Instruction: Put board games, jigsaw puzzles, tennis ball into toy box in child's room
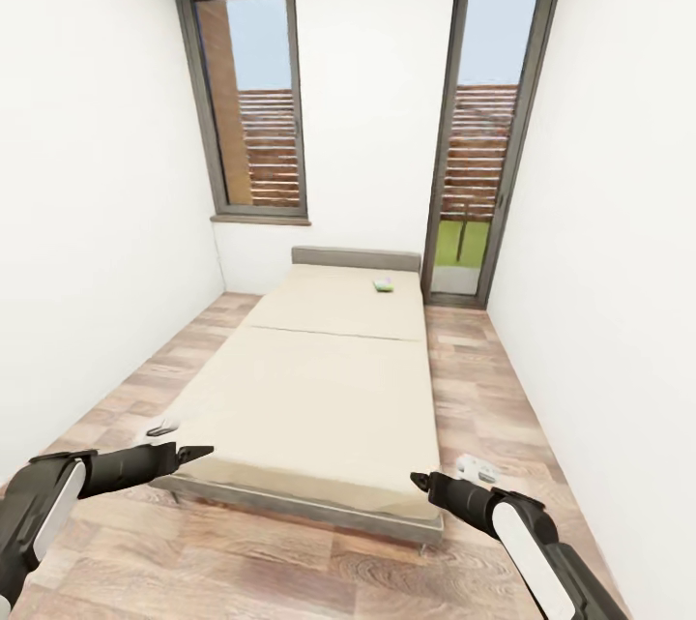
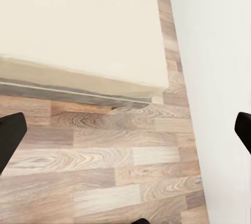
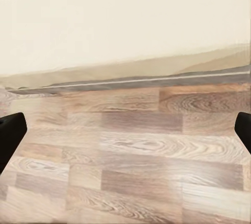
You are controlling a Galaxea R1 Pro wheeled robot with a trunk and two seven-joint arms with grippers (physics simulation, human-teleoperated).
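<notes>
A low bed (image 1: 319, 388) with a beige sheet and a grey headboard fills the middle of the child's room. One small white-and-green board game (image 1: 385, 284) lies flat on it near the headboard. My left gripper (image 1: 190, 454) hovers open at the bed's near left corner, its dark fingers (image 2: 9, 135) spread wide over the wood floor. By the near right corner my right gripper (image 1: 422, 482) is open too, with fingers (image 3: 10, 132) far apart and nothing between them. The table, toy box, jigsaw puzzles and tennis ball are out of view.
White walls close in on both sides. Two tall dark-framed windows (image 1: 253, 98) stand behind the bed. Wood-plank floor (image 1: 483, 378) runs along each side of the bed. The small pale thing by the right gripper is part of my own arm.
</notes>
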